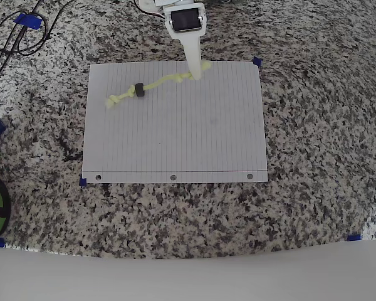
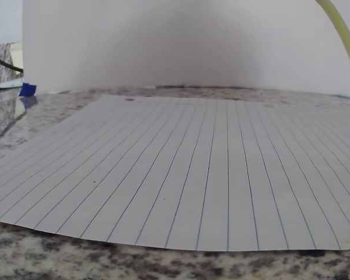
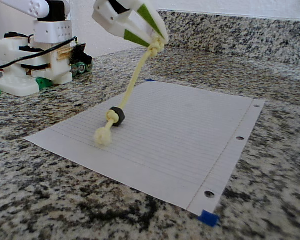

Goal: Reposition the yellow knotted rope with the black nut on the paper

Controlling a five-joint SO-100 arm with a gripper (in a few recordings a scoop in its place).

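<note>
Pinching the rope (image 3: 132, 80) by its top knot, the gripper (image 3: 155, 44) is sitting above the paper's (image 3: 180, 135) far edge w/ fingers pressed together on it. Rope is slanting down from there; its lower end w/ the black nut (image 3: 117, 116) is resting on the paper. Overhead, rope (image 1: 156, 84) is lying across the sheet's upper left. Granite counter (image 1: 313, 157) is lying underneath, blue tape (image 3: 208, 218) marking a paper corner.
</note>
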